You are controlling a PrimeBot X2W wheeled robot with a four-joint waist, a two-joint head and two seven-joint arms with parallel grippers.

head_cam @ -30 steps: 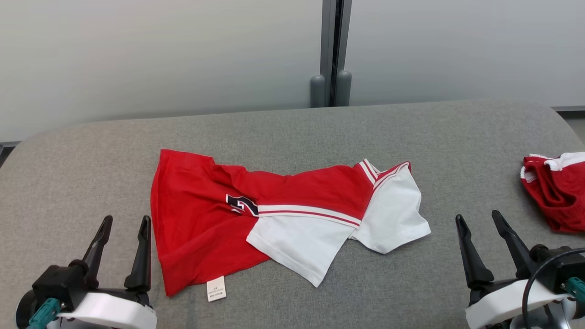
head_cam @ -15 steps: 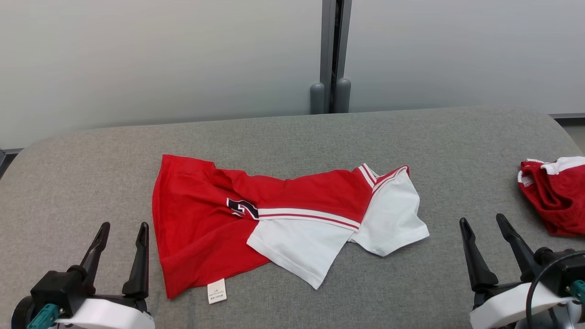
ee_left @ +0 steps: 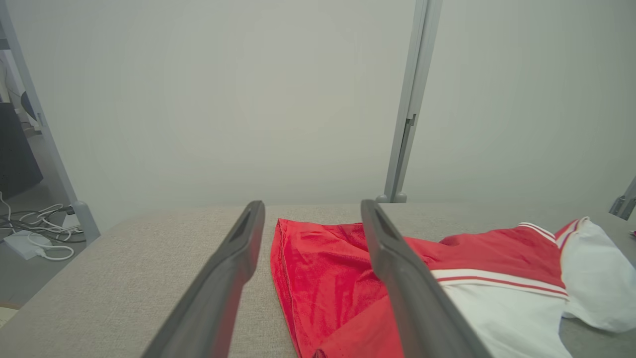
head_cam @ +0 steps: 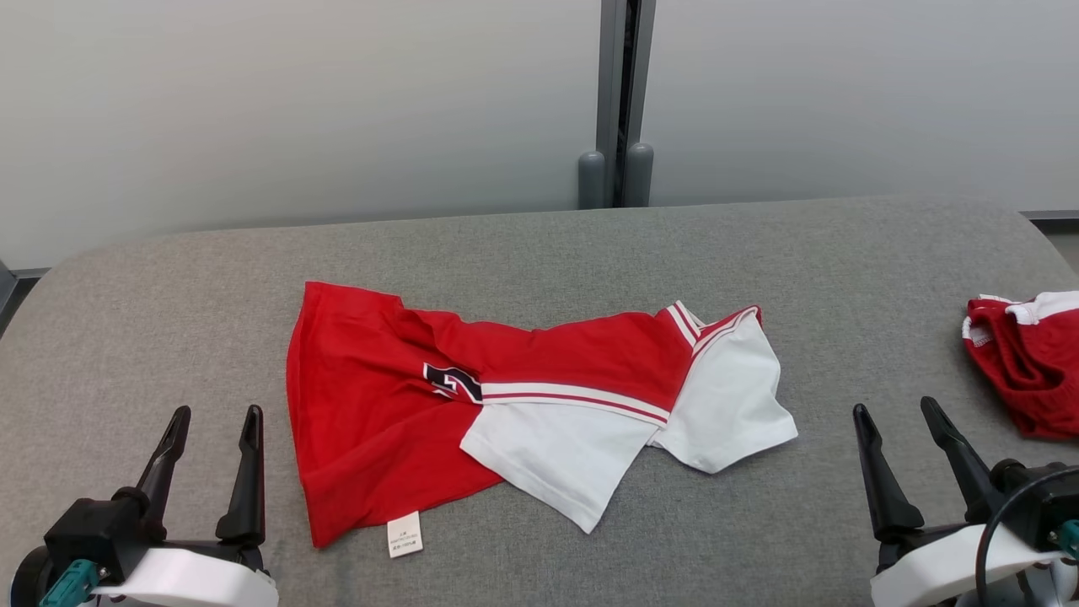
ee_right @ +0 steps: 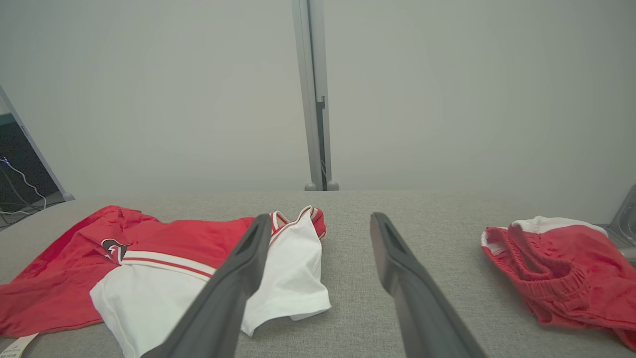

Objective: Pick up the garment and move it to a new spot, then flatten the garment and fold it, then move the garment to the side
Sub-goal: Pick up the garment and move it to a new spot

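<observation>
The garment point(head_cam: 523, 421), a red and white shirt, lay crumpled near the middle of the grey padded table point(head_cam: 539, 244), doubled over itself so that its full outline could not be read. A white sleeve stuck out at its right end, a white panel overlapped the red body, and the striped collar point(head_cam: 700, 320) was bunched beside the sleeve. A dark emblem point(head_cam: 453, 381) on the red cloth was half buried under a fold and could not be made out, and the print on the small white label point(head_cam: 405, 534) at the near hem was too fine to read. The left gripper point(head_cam: 215, 413) stood at the lower left, just beside the shirt's left edge, fingers spread with nothing between them. The right gripper point(head_cam: 895, 407) stood at the lower right, well apart from the sleeve, likewise spread and empty. Both were cropped by the head view's bottom edge, and neither touched the table. A second red and white cloth point(head_cam: 1024, 362) lay bunched at the table's right end, cut off by the head view's edge. Behind the table, pale wall panels met at a grey post point(head_cam: 620, 101). Cables point(ee_left: 35, 233) lay on the floor past the table's left end, partly hidden.
</observation>
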